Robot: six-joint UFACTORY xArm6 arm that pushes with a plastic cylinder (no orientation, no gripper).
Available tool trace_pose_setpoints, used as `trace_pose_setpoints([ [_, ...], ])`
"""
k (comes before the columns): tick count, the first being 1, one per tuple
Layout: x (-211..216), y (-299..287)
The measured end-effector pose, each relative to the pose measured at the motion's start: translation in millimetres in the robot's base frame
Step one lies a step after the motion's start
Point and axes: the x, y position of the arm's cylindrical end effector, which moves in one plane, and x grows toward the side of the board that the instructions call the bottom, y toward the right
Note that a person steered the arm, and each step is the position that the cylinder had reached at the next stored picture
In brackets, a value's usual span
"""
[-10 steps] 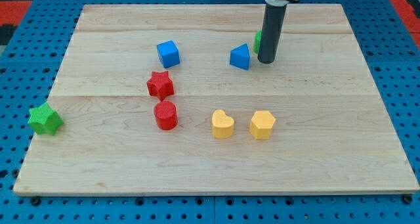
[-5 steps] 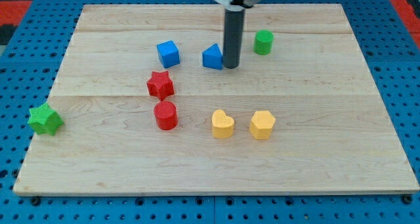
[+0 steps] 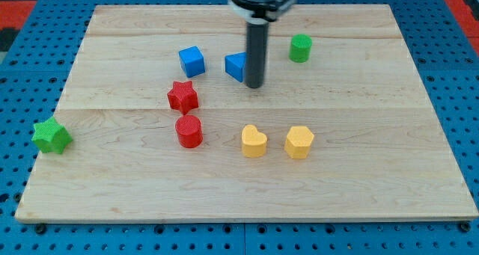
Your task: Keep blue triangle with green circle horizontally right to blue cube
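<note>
Tip (image 3: 254, 86) touched blue triangle (image 3: 236, 66) on its right, holding nothing; triangle had slid left over the last second, now near blue cube (image 3: 191, 61); green circle (image 3: 300, 48) left behind, still needs bringing over.

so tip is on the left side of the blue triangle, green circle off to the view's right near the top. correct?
Not quite. The camera view shows my tip against the right side of the blue triangle, not its left. The rest holds: the green circle sits apart, off to the view's right near the top.
</note>
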Motion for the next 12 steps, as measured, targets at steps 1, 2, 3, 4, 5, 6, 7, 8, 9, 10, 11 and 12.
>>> trace_pose_setpoints([
  [1, -3, -43],
  [2, -3, -33],
  [3, -3, -6],
  [4, -7, 10],
  [5, -11, 21],
  [6, -14, 46],
  [7, -7, 139],
  [8, -53, 183],
  [9, -119, 161],
  [10, -123, 110],
  [11, -90, 105],
  [12, -59, 99],
])
